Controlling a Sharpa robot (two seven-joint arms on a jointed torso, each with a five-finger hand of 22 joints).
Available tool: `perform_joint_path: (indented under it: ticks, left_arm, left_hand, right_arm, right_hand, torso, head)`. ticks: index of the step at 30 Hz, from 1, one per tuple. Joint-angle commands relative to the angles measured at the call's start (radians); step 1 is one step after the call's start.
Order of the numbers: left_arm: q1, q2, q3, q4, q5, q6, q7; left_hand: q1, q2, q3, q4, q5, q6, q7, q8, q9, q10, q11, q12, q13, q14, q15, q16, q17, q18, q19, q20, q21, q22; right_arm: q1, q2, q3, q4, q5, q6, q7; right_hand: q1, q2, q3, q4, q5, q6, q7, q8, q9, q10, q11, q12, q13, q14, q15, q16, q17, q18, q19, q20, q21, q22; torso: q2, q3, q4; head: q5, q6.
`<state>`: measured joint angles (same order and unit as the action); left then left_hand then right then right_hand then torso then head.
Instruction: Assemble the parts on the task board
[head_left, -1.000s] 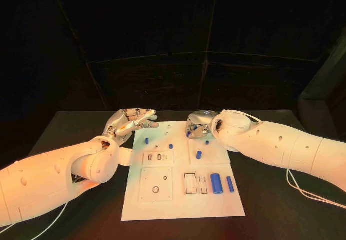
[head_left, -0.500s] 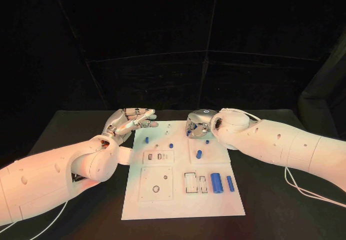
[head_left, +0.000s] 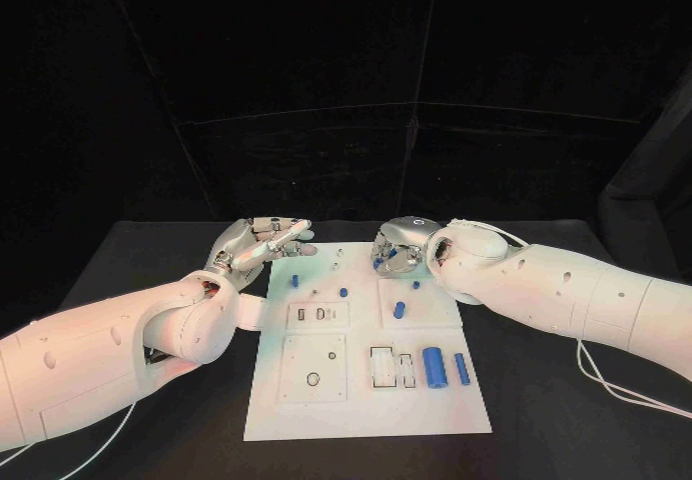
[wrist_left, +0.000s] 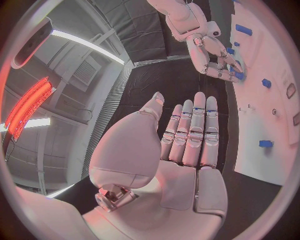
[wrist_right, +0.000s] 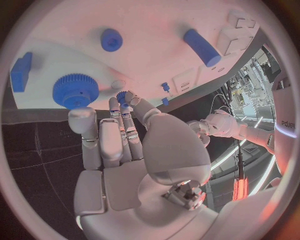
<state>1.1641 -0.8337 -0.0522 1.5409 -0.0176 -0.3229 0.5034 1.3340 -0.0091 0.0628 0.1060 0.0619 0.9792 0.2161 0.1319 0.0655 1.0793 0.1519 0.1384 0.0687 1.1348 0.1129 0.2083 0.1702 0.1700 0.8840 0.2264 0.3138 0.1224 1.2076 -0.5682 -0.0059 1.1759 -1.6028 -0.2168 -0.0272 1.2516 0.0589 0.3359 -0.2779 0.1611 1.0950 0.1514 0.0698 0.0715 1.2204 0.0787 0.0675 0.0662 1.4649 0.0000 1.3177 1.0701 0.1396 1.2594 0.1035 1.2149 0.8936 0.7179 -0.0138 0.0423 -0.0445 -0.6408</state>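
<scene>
Hovering at the far end of the board (head_left: 361, 400), both hands are up by its top edge. Left hand (head_left: 264, 243) sits off the board's far left corner, palm open, fingers straight and side by side, nothing in it; the left wrist view shows the same flat, empty palm (wrist_left: 187, 145). Right hand (head_left: 398, 250) is over the board's far edge, right of its middle, and in the right wrist view its fingertips (wrist_right: 128, 100) pinch a small blue gear (wrist_right: 122, 96) just above the white plate. Beside that, a big blue gear (wrist_right: 75, 90) lies on the board, with a blue round peg (wrist_right: 111, 39) and a blue cylinder (wrist_right: 201, 47) farther along it.

Across the board from the head view: short blue pegs stand in its far half, one near the left side (head_left: 294, 281), one towards the middle (head_left: 343, 291), one longer piece (head_left: 397, 310) right of middle. Down at the board's near right, a thick blue cylinder (head_left: 431, 361) lies beside a thin blue bar (head_left: 460, 368). The board lies flat on the black surface (head_left: 577, 420), between the two arms.
</scene>
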Motion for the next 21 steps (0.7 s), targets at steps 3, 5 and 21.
perform_joint_path:
  ticks: [3,5,21]
  left_arm:
    - [0.002,-0.001,0.001,-0.001,-0.005,0.015,0.003]
    - [0.002,0.000,0.001,-0.002,-0.005,0.015,0.003]
    - [0.008,-0.011,0.001,0.011,-0.005,0.018,0.002]
  left_hand:
    - [0.005,0.007,-0.002,-0.007,-0.003,0.000,0.004,-0.005,-0.001,-0.001,0.009,-0.006,-0.002,0.003,0.000,-0.005,0.001,0.014,0.007,0.002,-0.006,-0.002]
    - [0.006,0.008,-0.001,-0.008,-0.003,0.000,0.004,-0.005,-0.001,-0.001,0.009,-0.007,-0.002,0.003,0.000,-0.006,0.001,0.014,0.007,0.003,-0.007,-0.002]
    - [0.006,0.009,-0.001,-0.009,-0.004,0.000,0.004,-0.006,-0.001,0.000,0.009,-0.008,-0.001,0.004,0.000,-0.006,0.002,0.014,0.007,0.003,-0.007,-0.002]
  right_arm:
    - [0.004,0.010,0.001,0.006,0.041,-0.124,0.013]
    - [0.005,0.022,0.001,-0.002,0.043,-0.131,0.011]
    - [0.022,0.138,0.001,-0.106,0.035,-0.140,0.009]
  right_hand:
    - [-0.001,-0.011,0.008,0.000,0.006,0.003,0.003,-0.004,-0.002,0.002,0.003,-0.004,-0.001,0.027,-0.005,0.003,-0.001,-0.009,0.001,-0.005,0.003,0.002]
    - [-0.003,-0.015,0.013,0.001,0.006,0.002,0.004,-0.005,-0.003,0.000,0.003,-0.005,-0.002,0.027,-0.004,0.004,-0.001,-0.009,0.000,-0.005,0.003,0.002]
    - [-0.010,-0.025,0.030,0.005,0.006,-0.004,0.006,-0.007,-0.004,-0.008,0.006,-0.006,-0.002,0.026,-0.002,0.004,-0.003,-0.009,-0.002,-0.003,0.005,0.002]
  torso:
    - [0.001,-0.0006,0.0020]
    - [0.003,0.0004,0.0030]
    - [0.020,-0.0047,0.0201]
  head:
    - [0.002,0.006]
    - [0.004,0.006]
    - [-0.004,0.015]
